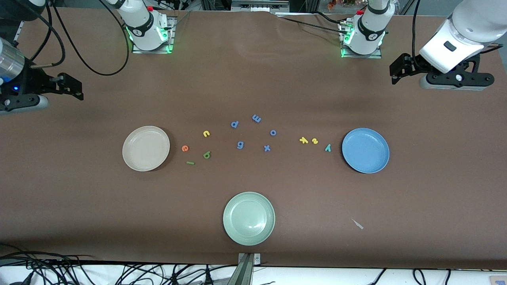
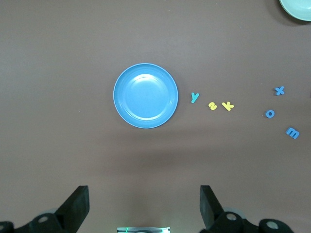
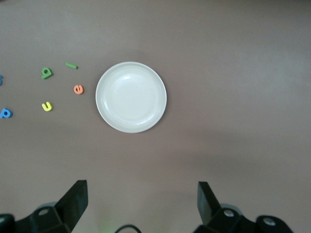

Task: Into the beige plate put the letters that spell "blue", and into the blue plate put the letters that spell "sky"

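Note:
The beige plate point(image 1: 145, 148) point(image 3: 131, 97) lies toward the right arm's end, bare. Beside it sit the orange e point(image 1: 185, 148) point(image 3: 78, 89), yellow u point(image 1: 206, 133) point(image 3: 46, 106), green b point(image 1: 206, 154) point(image 3: 46, 73) and green l point(image 1: 190, 162) point(image 3: 71, 65). The blue plate point(image 1: 365, 150) point(image 2: 146, 95) lies toward the left arm's end, with the teal y point(image 1: 327, 148) point(image 2: 195, 97), yellow s point(image 1: 315, 141) point(image 2: 213, 106) and yellow k point(image 1: 304, 140) point(image 2: 227, 105) beside it. My left gripper point(image 1: 397, 70) point(image 2: 144, 204) and right gripper point(image 1: 73, 86) point(image 3: 143, 201) hang open and hold nothing, each high over its end of the table.
Blue letters p point(image 1: 234, 124), m point(image 1: 256, 118), o point(image 1: 273, 132), g point(image 1: 240, 145) and x point(image 1: 267, 148) lie between the two letter groups. A pale green plate point(image 1: 248, 218) sits nearer the front camera, with a small pale scrap point(image 1: 357, 224) beside it.

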Robot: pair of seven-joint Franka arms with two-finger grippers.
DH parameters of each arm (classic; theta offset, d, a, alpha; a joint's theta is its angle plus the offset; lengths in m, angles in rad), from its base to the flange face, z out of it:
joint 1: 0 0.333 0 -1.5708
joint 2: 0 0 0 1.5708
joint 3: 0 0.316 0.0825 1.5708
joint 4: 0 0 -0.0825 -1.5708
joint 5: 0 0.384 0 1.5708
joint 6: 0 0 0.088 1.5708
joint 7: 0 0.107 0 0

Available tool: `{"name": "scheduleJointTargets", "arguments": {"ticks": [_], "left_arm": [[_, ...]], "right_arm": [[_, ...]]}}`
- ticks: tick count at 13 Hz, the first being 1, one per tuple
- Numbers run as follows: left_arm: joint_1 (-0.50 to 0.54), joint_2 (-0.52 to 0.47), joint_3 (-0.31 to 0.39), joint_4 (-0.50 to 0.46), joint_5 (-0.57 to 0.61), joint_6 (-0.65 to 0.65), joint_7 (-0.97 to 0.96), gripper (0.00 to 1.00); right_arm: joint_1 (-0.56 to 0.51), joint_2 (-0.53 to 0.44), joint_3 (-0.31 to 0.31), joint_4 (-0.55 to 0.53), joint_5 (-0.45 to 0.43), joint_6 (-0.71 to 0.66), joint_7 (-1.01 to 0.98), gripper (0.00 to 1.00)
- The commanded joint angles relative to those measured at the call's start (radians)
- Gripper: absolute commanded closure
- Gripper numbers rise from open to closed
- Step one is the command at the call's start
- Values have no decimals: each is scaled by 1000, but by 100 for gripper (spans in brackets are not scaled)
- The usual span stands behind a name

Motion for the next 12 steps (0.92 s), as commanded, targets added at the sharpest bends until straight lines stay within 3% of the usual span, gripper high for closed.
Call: {"name": "scheduleJointTargets", "arguments": {"ticks": [1, 12], "left_arm": [[20, 0, 0, 15, 14, -8, 1, 0], [33, 7, -18, 12, 3, -2, 1, 0]], "right_arm": [[-4, -17, -14, 19, -1, -83, -17, 0], [-1, -14, -35, 37, 10, -135, -15, 0]]}}
